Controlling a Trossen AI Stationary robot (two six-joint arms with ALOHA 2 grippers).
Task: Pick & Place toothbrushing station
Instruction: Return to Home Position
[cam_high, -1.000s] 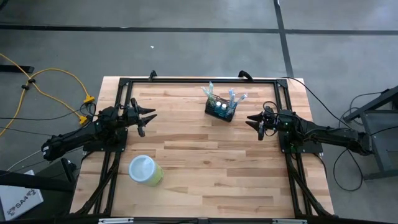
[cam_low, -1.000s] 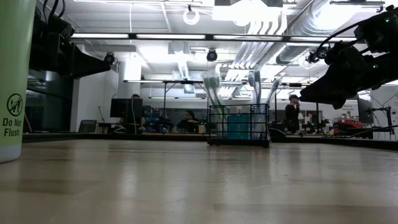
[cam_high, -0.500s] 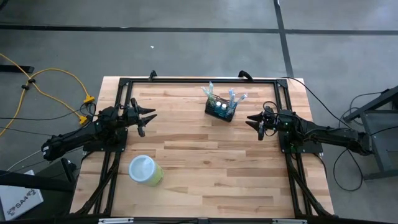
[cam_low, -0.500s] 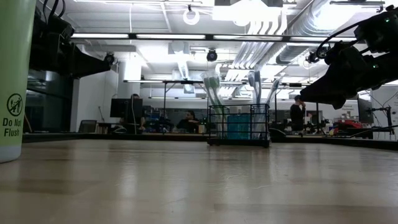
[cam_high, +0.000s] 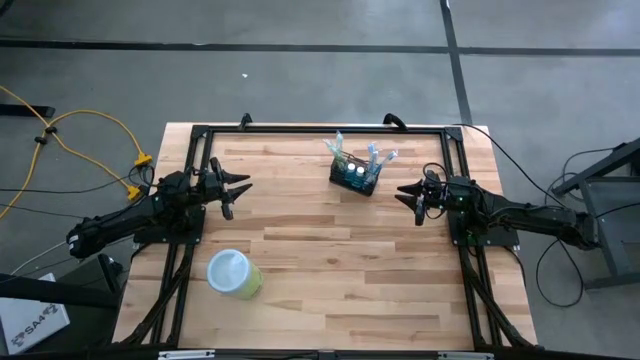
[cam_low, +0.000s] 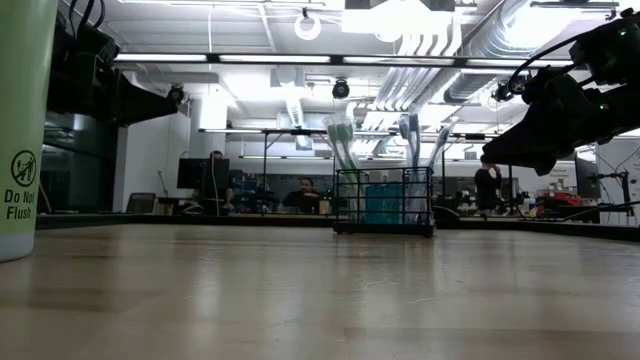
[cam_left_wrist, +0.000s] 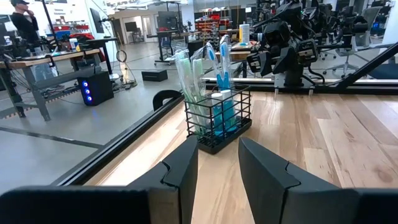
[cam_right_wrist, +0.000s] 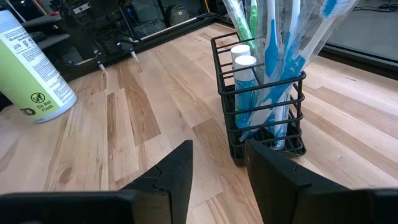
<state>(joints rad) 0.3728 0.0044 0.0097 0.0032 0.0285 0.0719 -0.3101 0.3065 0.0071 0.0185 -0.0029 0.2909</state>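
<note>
The right end effector, open like the idle left end effector, is hovering near the toothbrushing station, risking tipping it by swinging inward.

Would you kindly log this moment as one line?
left pincer: open, empty | right pincer: open, empty | mesh caddy: upright, holding toothbrushes

Worktop: light wood planks, smooth, satin sheen. Black mesh basket: thin metal wire, semi-gloss black coat. Toothbrushes: glossy plastic, clear shiny wrap. Light-green cup: matt plastic, printed label. Left tool, right tool: dark matt plastic, smooth faces.
</note>
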